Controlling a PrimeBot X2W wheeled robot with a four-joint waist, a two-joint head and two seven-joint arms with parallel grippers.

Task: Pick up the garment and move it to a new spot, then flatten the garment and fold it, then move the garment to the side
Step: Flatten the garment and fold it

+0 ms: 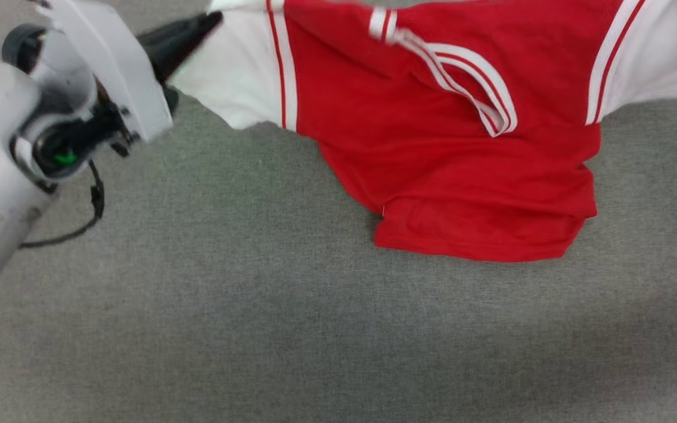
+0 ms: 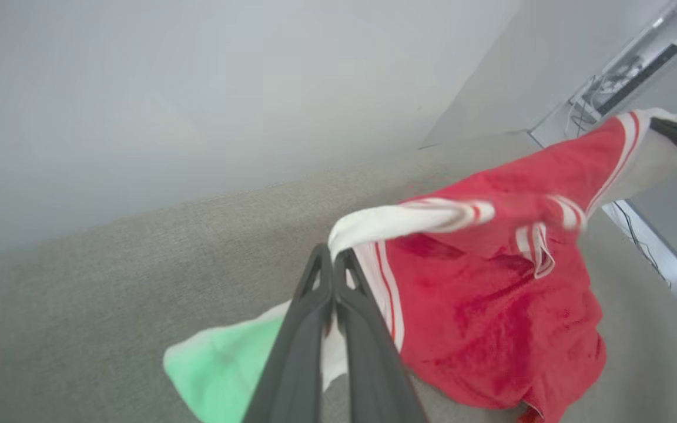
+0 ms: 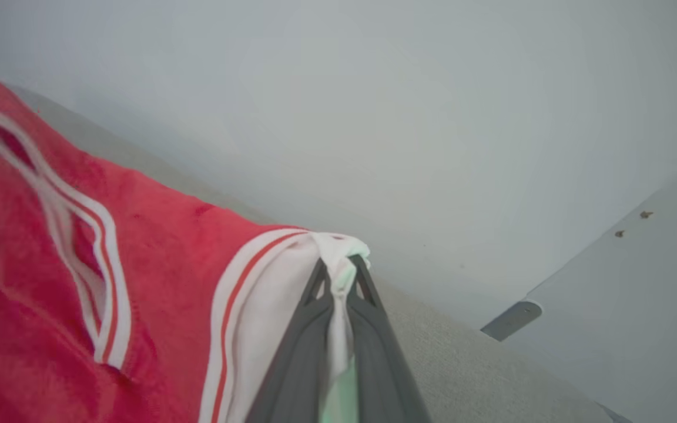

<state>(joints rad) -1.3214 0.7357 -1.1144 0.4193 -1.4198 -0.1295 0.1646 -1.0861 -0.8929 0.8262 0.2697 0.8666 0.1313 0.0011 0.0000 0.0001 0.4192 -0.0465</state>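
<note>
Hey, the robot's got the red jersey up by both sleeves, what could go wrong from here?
1. The left gripper pinches just a thin edge of the white sleeve; a pull could slip it free.
2. The garment sags, its hem bunched on the grey surface; dragging may set creases.
3. The right gripper holds wadded sleeve fabric, which might lie down twisted.

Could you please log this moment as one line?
left gripper: shut on jersey sleeve | right gripper: shut on other sleeve | jersey: partly lifted
</note>
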